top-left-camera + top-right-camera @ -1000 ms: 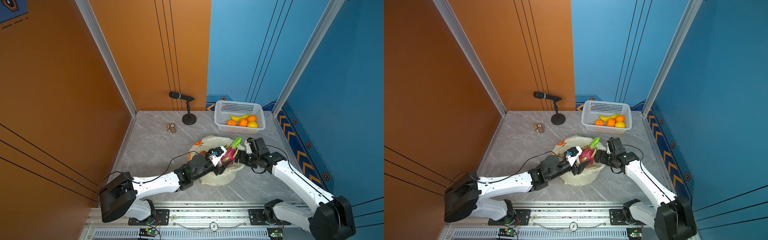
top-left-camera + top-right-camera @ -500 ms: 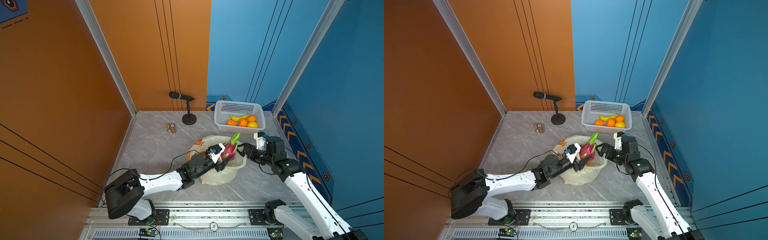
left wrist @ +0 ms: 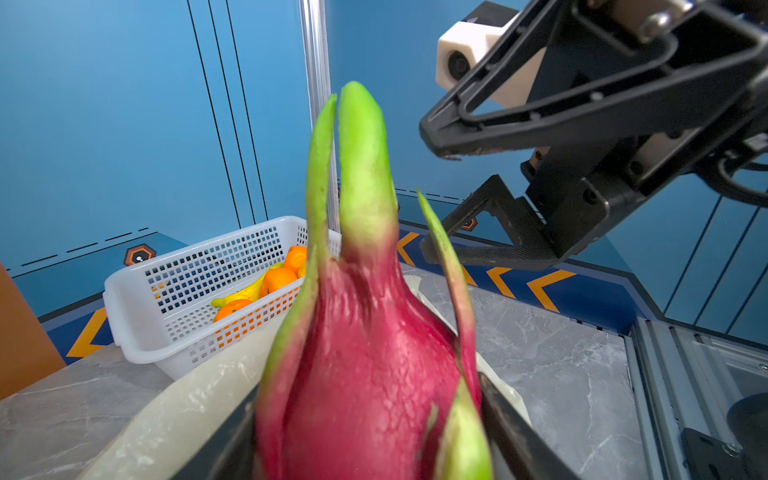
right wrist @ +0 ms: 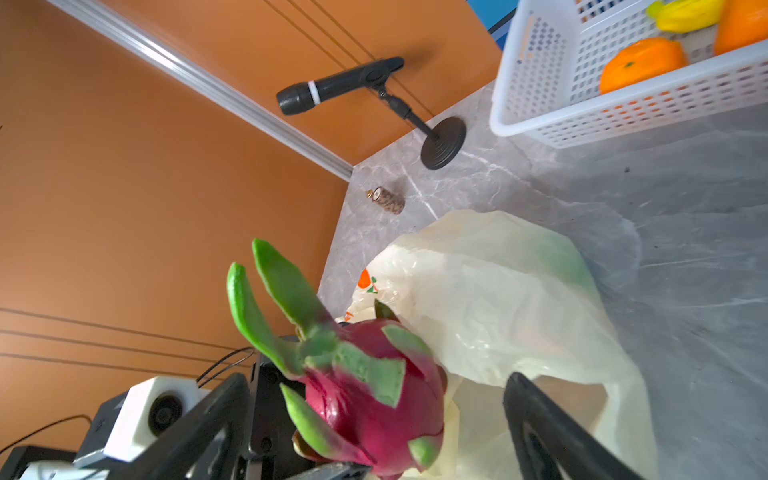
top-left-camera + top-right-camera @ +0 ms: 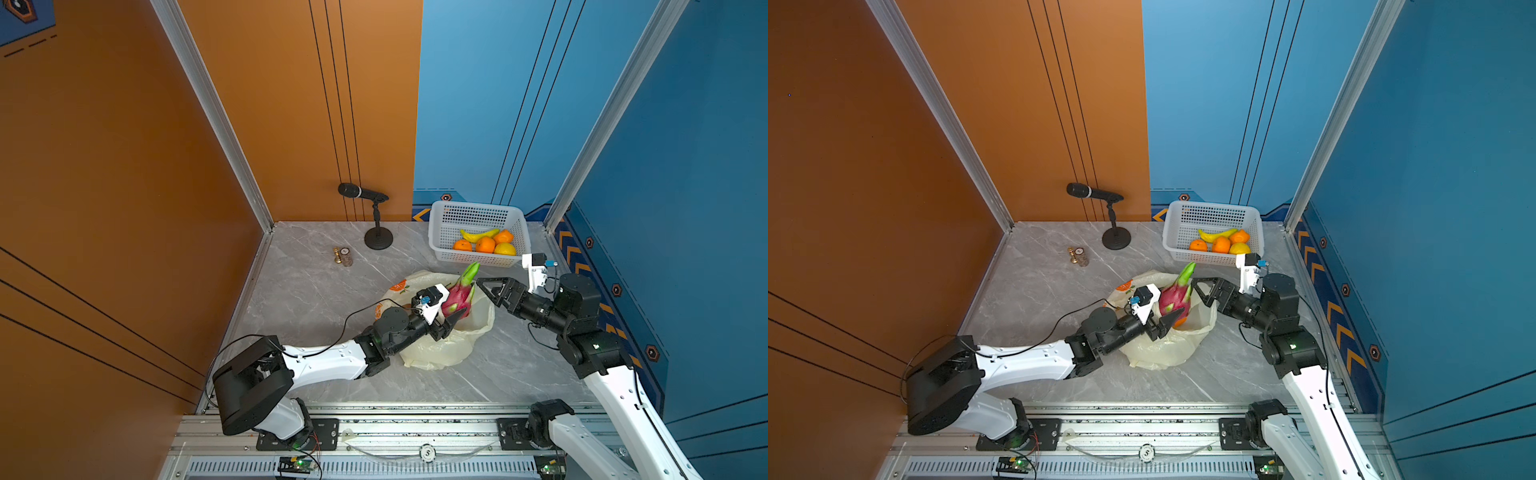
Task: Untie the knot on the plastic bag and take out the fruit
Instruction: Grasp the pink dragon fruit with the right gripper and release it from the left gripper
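Observation:
The pink, green-tipped dragon fruit (image 5: 457, 296) (image 5: 1174, 296) (image 3: 374, 353) (image 4: 374, 403) is held upright just above the bag, with my left gripper (image 5: 455, 306) (image 5: 1173, 311) (image 3: 365, 415) shut on its body. The pale-yellow plastic bag (image 5: 440, 349) (image 5: 1165, 351) (image 4: 498, 299) lies crumpled on the table with its mouth open. The knot is out of view. My right gripper (image 5: 484, 291) (image 5: 1198, 293) (image 3: 428, 193) (image 4: 374, 390) stands open just right of the fruit's green tip, touching nothing. A green shape (image 4: 555, 253) shows through the bag.
A white perforated basket (image 5: 478, 208) (image 5: 1208, 206) (image 3: 124, 291) (image 4: 503, 104) at the back right holds oranges, a lemon and a banana. A microphone on a round stand (image 5: 378, 239) (image 4: 442, 143) is at the back. A small brass object (image 5: 344, 257) lies left of it.
My right gripper has lifted up, away from the bag and the fruit, staying open. The left gripper keeps hold of the dragon fruit, raised a little.

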Robot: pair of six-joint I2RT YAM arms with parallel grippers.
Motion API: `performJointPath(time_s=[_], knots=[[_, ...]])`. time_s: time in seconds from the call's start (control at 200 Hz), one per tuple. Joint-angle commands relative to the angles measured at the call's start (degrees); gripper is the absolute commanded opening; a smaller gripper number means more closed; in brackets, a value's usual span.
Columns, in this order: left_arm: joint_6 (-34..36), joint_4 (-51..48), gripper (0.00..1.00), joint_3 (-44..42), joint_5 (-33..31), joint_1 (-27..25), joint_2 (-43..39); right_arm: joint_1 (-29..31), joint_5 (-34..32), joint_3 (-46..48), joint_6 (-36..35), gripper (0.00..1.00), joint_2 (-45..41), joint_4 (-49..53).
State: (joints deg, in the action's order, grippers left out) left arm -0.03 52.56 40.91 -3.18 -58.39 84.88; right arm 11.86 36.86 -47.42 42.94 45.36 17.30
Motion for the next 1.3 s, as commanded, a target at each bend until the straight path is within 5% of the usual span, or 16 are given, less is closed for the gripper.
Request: performJointPath(time_s=[0.0, 0.27, 0.436, 0.616, 0.806, 0.976, 1.207, 1.292], knots=[[-0.04, 2.47, 0.51, 1.63, 2.34, 0.3, -0.02, 2.79, 3.61, 0.56, 1.07, 0.96, 1.4, -3.55], [0.97, 2.42, 0.51, 2.08, 3.59, -0.15, 0.01, 10.37, 1.93, 1.81, 0.48, 0.94, 8.42, -5.36], [2.05, 2.2, 0.51, 2.01, 2.73, -0.41, -0.25, 12.2, 0.87, 2.47, -0.04, 0.84, 9.93, -6.17], [3.69, 2.12, 0.51, 1.4, 1.68, -0.4, -1.42, 12.05, -4.24, 1.44, -5.64, 0.95, 11.08, 4.04], [5.12, 1.52, 0.51, 0.69, 0.19, -0.36, -3.17, 11.13, -7.03, 0.96, -6.6, 0.96, 11.96, 8.38], [5.04, 1.06, 0.51, 1.05, 1.73, -0.47, -3.35, 11.53, 0.47, 2.26, -1.99, 0.92, 12.04, -1.21], [5.04, 0.98, 0.53, 1.81, 3.0, -0.76, -2.22, 13.85, 1.79, 2.22, 0.51, 0.67, 13.6, -6.55], [5.52, -0.17, 0.73, 1.32, 2.86, -0.76, -2.73, 13.55, 0.94, 1.9, 0.13, 0.55, 12.97, -5.78]])
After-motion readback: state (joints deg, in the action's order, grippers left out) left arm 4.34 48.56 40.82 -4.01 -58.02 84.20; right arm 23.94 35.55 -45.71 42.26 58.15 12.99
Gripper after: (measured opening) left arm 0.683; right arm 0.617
